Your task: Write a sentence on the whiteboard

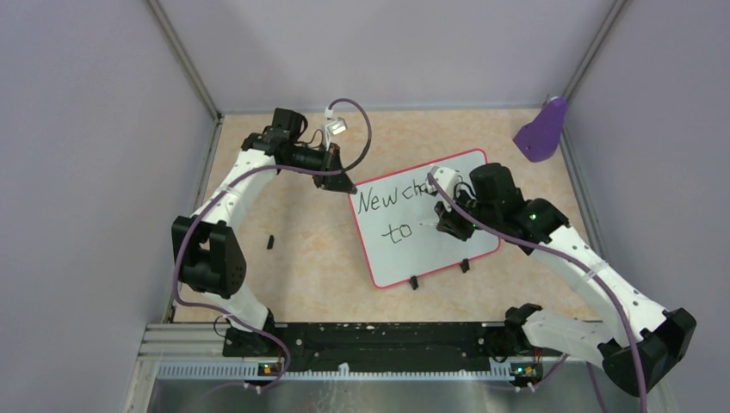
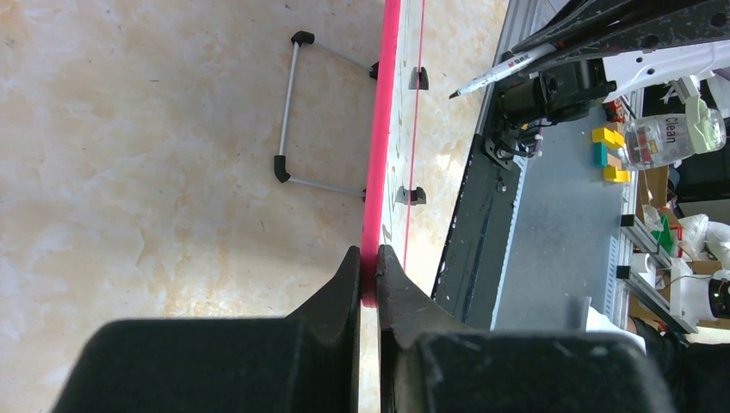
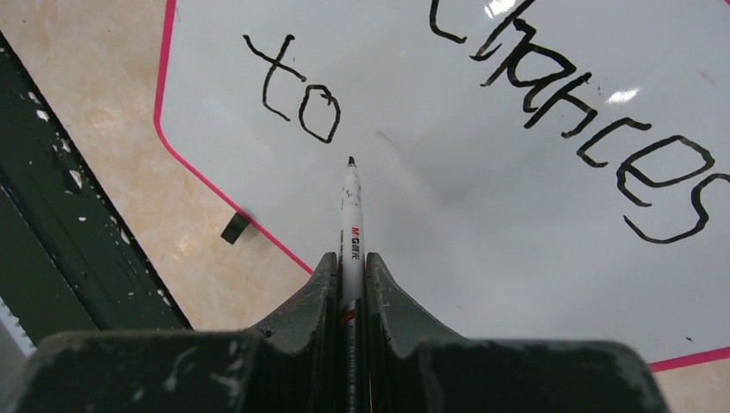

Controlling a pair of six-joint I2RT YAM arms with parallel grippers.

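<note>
The whiteboard point(image 1: 430, 251) lies tilted on the tan table, with a red-pink rim. The sentence point(image 1: 389, 200) reads "New cha…" with "to" below it; my right arm hides the rest. In the right wrist view I read "chances" point(image 3: 594, 103) and "to" point(image 3: 297, 90). My left gripper point(image 1: 344, 182) is shut on the board's far-left corner rim point(image 2: 381, 129), its jaws pinching the edge point(image 2: 368, 262). My right gripper point(image 1: 449, 222) is shut on a white marker point(image 3: 350, 211) over the board. The marker's tip sits just right of "to"; I cannot tell whether it touches.
Two black clip feet point(image 1: 414, 282) point(image 1: 465, 265) sit on the board's near edge. A small black piece point(image 1: 270, 243) lies on the table to the left. A purple object point(image 1: 542, 129) stands at the back right. A wire stand point(image 2: 288, 112) shows behind the board. The base rail point(image 1: 370, 340) runs along the near edge.
</note>
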